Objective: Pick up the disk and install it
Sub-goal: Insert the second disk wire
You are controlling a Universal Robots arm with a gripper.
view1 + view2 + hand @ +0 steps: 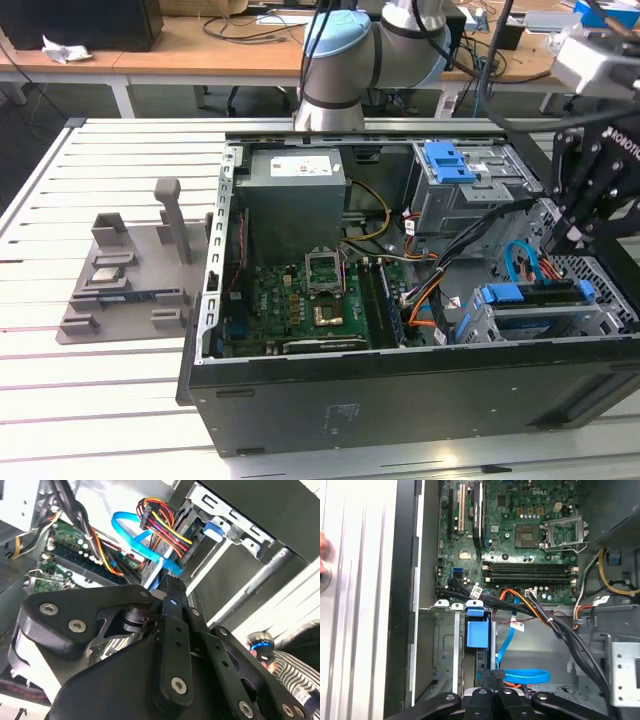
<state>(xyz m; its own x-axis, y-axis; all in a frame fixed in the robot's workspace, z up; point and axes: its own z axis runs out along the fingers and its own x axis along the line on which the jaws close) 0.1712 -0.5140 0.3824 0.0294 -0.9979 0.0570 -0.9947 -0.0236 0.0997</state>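
The black, matte robot gripper (572,232) hangs over the end of the open black steel computer case (400,400) at the exterior view's right, its linked fingers reaching down into the drive bay. In both wrist views the two fingers (492,677) are pressed together, clenched at the tips with no gap between them, and nothing can be seen held there.

The disk, a flat silver-metal hard drive with blue plastic rails (535,295), sits inside the grey perforated sheet-metal drive cage (590,315) at the case's near corner on the exterior view's right (its blue rail lies along the cage's top edge, just below the gripper). In the first wrist view a blue plastic rail tab (477,632) stands upright in the cage slot, directly ahead of the fingertips. A flat, glossy blue ribbon-like data cable (522,676) curls in a loop beside the fingertips, and a bundle of red, yellow and orange power wires (162,522) runs towards the cage.

The green printed circuit motherboard (300,310) lies flat on the case floor, with a boxy grey metal power supply (297,195) beyond it. A second blue plastic latch (448,162) tops the upper grey drive bay.
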